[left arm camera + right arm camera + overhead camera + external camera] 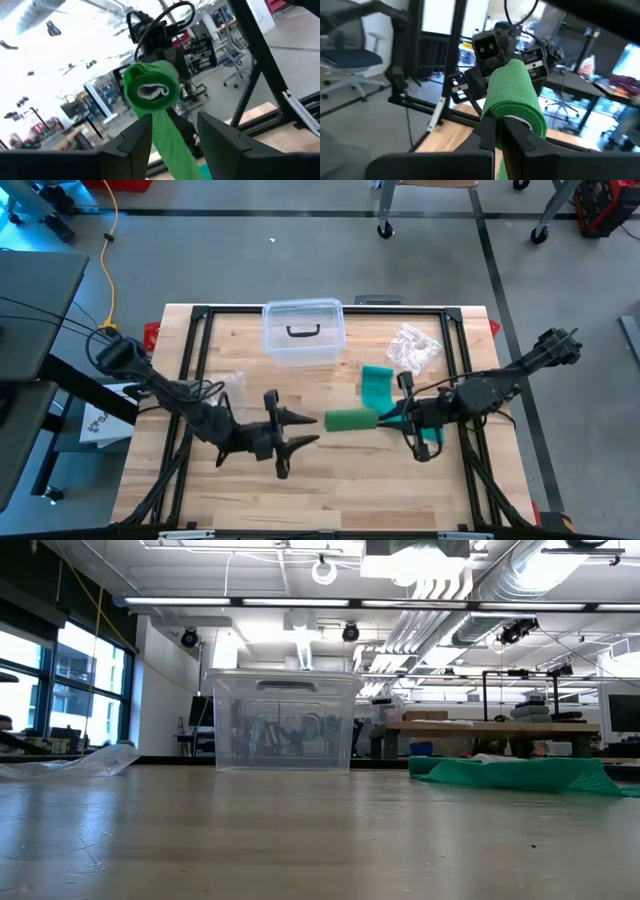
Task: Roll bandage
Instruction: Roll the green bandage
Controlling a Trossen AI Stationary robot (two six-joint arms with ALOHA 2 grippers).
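A green bandage is partly wound into a roll (pixel 350 419), held above the table's middle. Its unrolled tail (pixel 377 385) hangs down clear of the table, and a separate teal cloth lies crumpled on the wood (pixel 520 775). My right gripper (pixel 383 418) comes in from the right and is shut on the roll's right end. My left gripper (pixel 316 429) stands open just left of the roll. In the left wrist view the roll's end face (pixel 150 89) is ahead of the spread fingers (pixel 135 142), and the tail (pixel 172 145) hangs between them. My right gripper pinches the roll's end nearest that arm (pixel 506 118) between its two shut fingers (pixel 487 132). The fingers come level from the table's right and lie along the roll's length. The roll is lifted clear and lies about level, its tail hanging slack above the table.
A clear lidded box (pixel 303 332) stands at the far middle. A crumpled plastic bag (pixel 413 350) lies at the far right and another clear wrapper (pixel 232 385) at the left. Black frame rails (pixel 195 340) border the table.
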